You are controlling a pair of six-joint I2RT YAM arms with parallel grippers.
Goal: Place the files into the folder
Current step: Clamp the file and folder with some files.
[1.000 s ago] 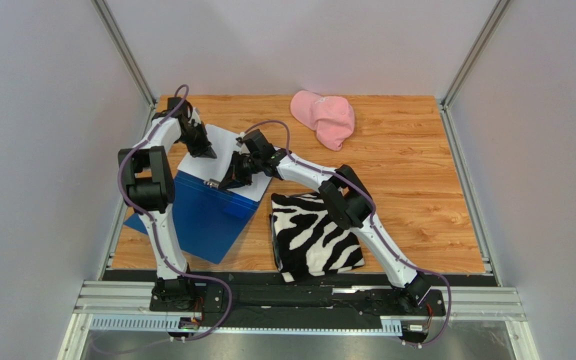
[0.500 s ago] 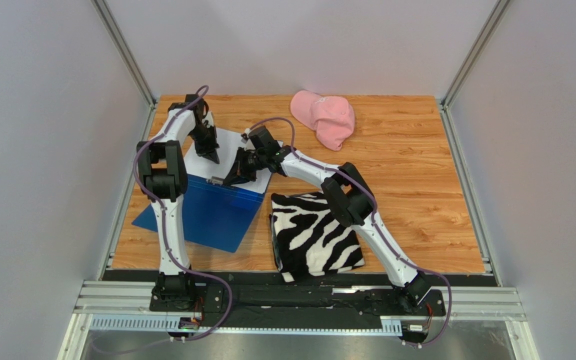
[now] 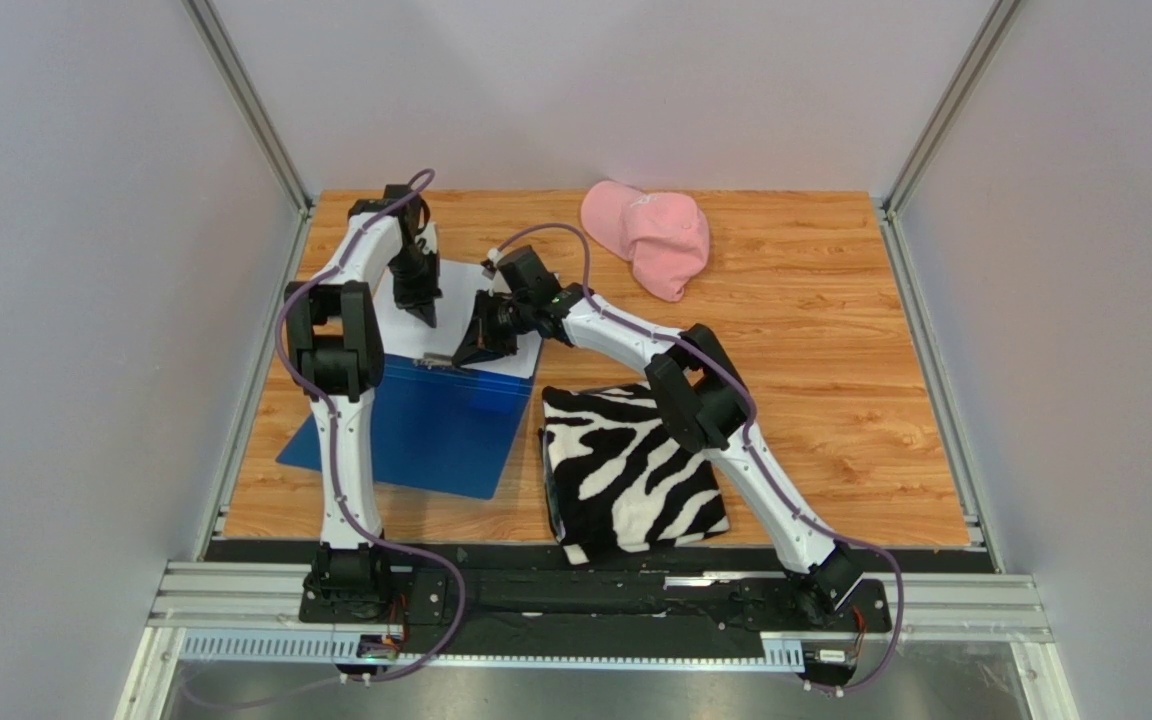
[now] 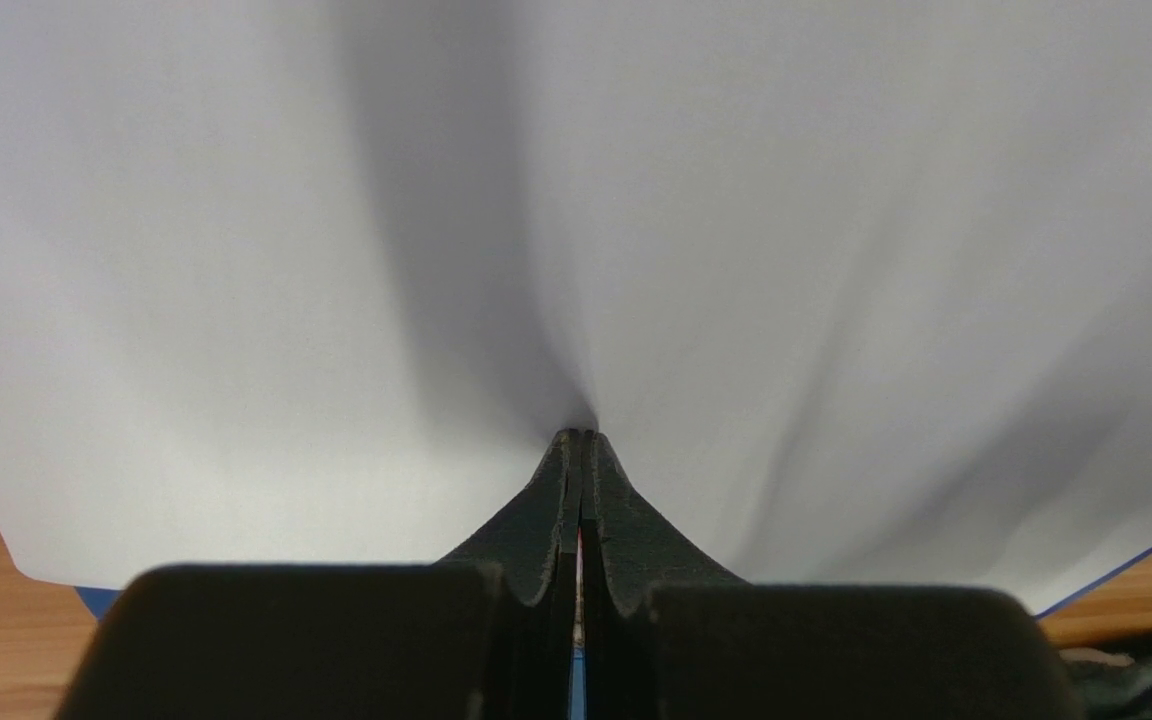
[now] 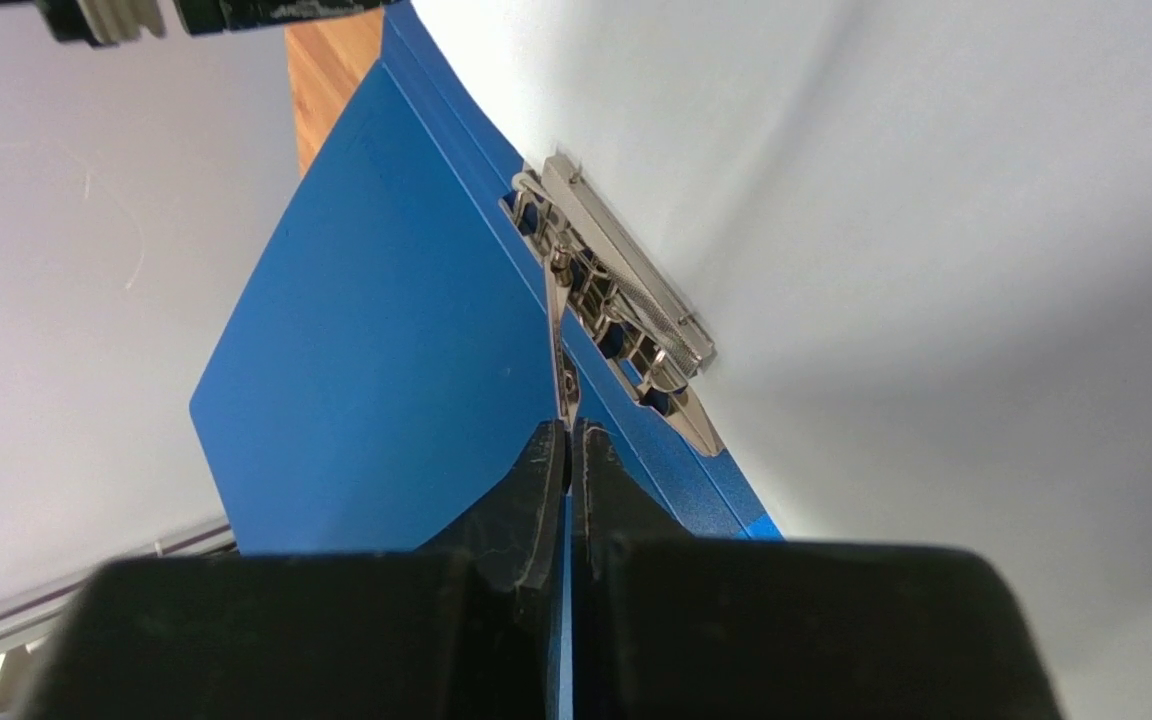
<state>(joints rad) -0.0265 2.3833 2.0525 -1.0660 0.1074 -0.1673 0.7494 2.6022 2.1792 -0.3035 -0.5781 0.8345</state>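
Observation:
The blue folder (image 3: 417,428) lies open at the table's left, and its inside cover (image 5: 372,390) fills part of the right wrist view. The white files (image 3: 455,293) rest on its far half, their near edge at the metal clip (image 5: 627,315). My left gripper (image 3: 420,308) is shut, and its tips (image 4: 582,437) press down on the top sheet (image 4: 838,225), which creases around them. My right gripper (image 3: 474,348) is shut on the clip's thin metal lever, which stands upright between its tips (image 5: 567,428).
A zebra-striped folded cloth (image 3: 627,473) lies just right of the folder, under the right arm. A pink cap (image 3: 650,233) sits at the back centre. Grey walls and metal rails enclose the wooden table (image 3: 838,375).
The left arm has swung right, carrying its shut gripper lower. The folder has shifted and turned slightly to the right. The right gripper stays on the clip lever.

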